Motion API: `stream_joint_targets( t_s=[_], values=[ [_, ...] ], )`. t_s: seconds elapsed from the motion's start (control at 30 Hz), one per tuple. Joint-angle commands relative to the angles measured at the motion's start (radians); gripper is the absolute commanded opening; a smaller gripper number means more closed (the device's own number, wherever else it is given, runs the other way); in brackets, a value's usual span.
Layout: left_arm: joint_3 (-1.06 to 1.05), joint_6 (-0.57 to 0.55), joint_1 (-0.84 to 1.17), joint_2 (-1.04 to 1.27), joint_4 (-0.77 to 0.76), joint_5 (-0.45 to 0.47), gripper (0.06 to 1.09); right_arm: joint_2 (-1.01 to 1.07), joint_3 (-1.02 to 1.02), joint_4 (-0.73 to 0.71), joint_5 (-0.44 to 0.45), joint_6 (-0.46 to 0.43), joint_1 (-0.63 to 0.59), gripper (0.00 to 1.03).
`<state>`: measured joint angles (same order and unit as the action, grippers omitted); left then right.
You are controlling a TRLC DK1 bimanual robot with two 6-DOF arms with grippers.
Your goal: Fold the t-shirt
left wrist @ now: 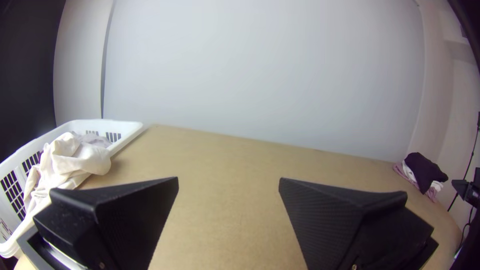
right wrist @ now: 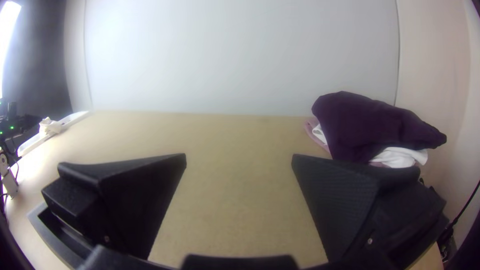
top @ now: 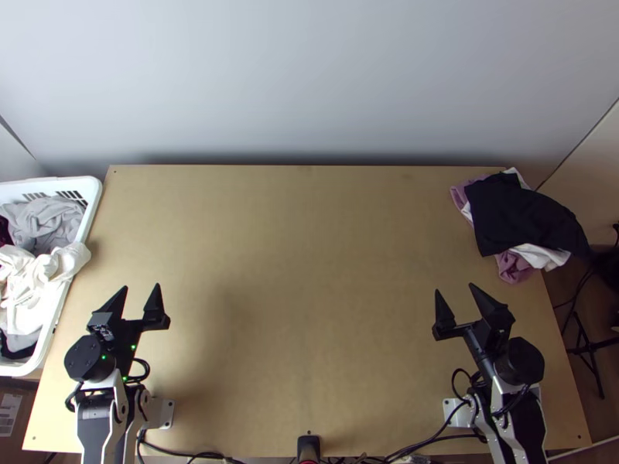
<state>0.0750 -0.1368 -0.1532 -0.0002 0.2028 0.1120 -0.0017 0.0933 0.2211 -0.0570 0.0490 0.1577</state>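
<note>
Got fingers [right wrist: 335, 200] spread, holding nothing, on left gripper [top: 141, 286] and right gripper [top: 454, 288] — likely set wide to leave bench [top: 309, 255] room for folding. Can't pick out t-shirt — maybe white cloth [top: 68, 261] slumped over basket [top: 94, 192] rim, ready to grab. Likely using right-edge pile [top: 520, 215] for finished folds.

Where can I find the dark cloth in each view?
Top view: dark cloth at upper right, across the table's right edge.
Left wrist view: at the table edge opposite the white basket.
Right wrist view: beyond the right gripper, partly over pink cloth.
Shared landmark: the white cloth sticking out beneath it.
</note>
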Motion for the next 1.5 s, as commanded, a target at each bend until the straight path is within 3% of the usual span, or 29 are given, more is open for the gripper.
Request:
stream_joint_targets(
  t_s=[0.0,1.47],
  values=[
    [0.000,0.000,0.000,0.000,0.000,0.000,1.04,0.000,0.000,0.000,0.000,0.000,0.000,0.98],
    [0.002,-0.038,0.018,-0.001,0.001,-0.021,1.04,0.000,0.000,0.000,0.000,0.000,0.000,0.98]
  ],
)
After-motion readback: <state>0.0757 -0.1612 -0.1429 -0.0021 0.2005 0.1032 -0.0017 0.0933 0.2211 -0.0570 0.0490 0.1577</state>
